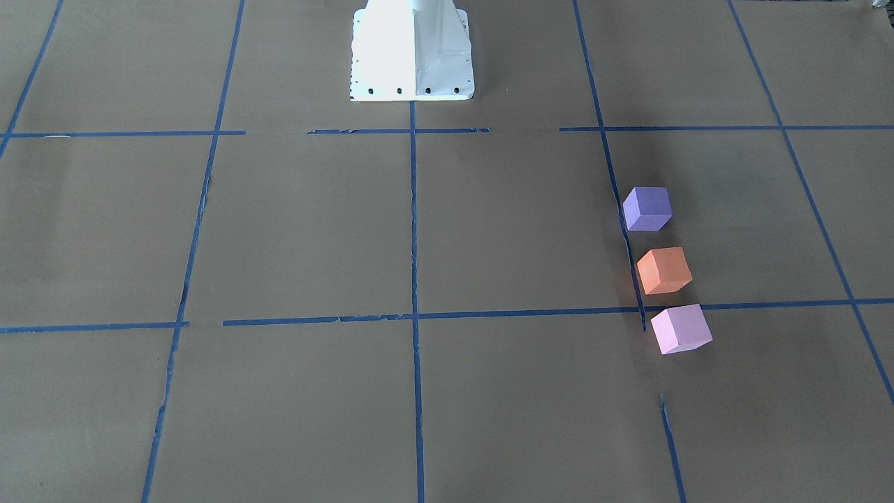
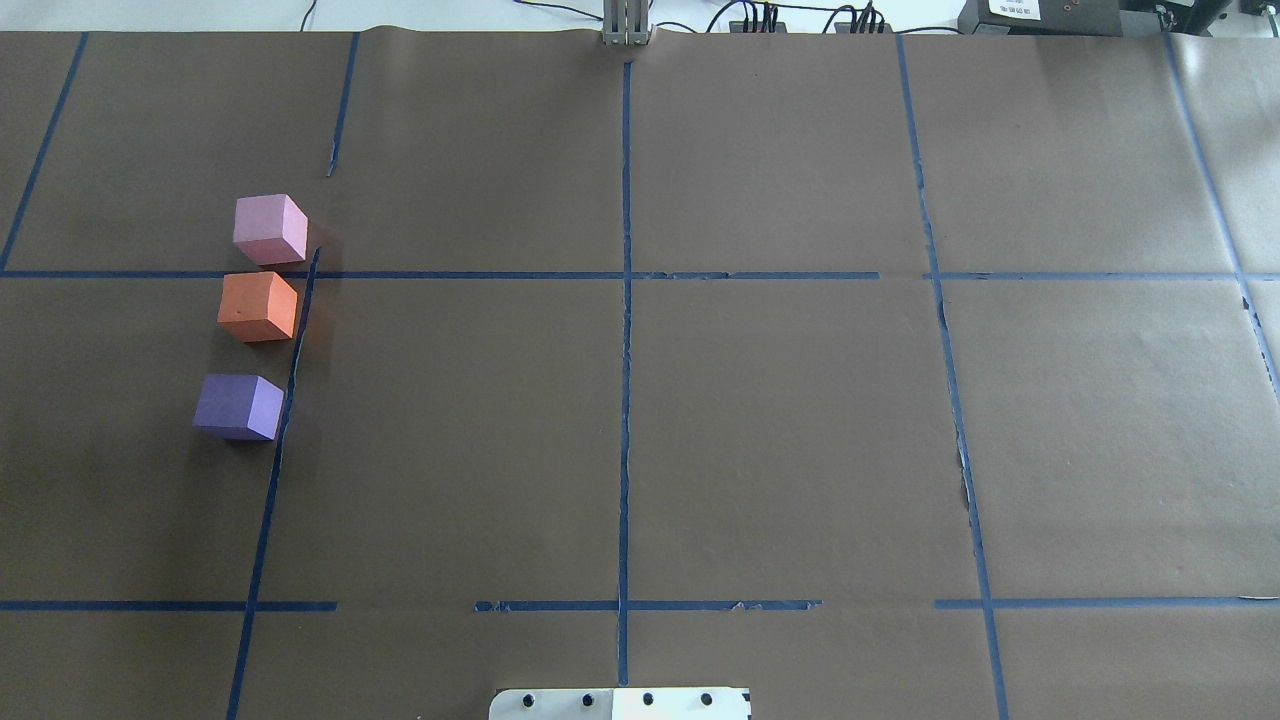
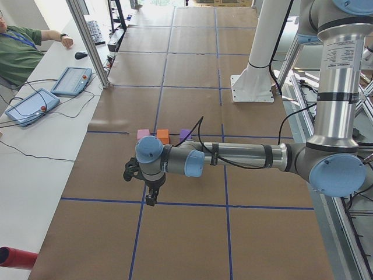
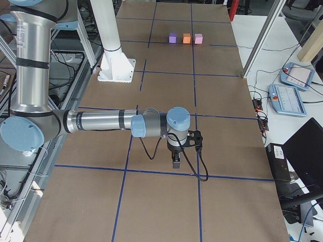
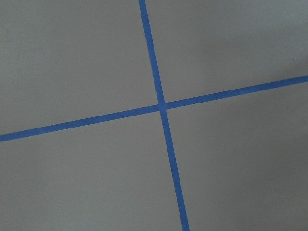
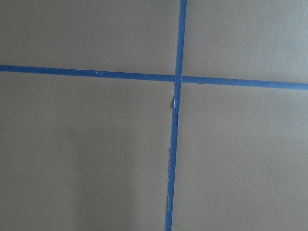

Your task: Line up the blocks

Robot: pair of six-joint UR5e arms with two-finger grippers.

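Observation:
Three foam blocks stand in a line beside a blue tape line on the table's left part. The pale pink block point(image 2: 269, 229) is farthest from the robot's base, the orange block point(image 2: 258, 306) is in the middle, and the dark purple block point(image 2: 238, 406) is nearest. Small gaps separate them. They also show in the front view: purple point(image 1: 647, 208), orange point(image 1: 664, 270), pink point(image 1: 681, 328). My left gripper point(image 3: 150, 195) shows only in the exterior left view, pointing down, far from the blocks. My right gripper point(image 4: 175, 161) shows only in the exterior right view. I cannot tell whether either is open or shut.
The table point(image 2: 780, 430) is covered in brown paper with a grid of blue tape. The white robot base point(image 1: 412, 52) stands at the table's middle edge. An operator point(image 3: 17, 49) sits beside teach pendants point(image 3: 32, 105) off the far side. Both wrist views show only tape crossings.

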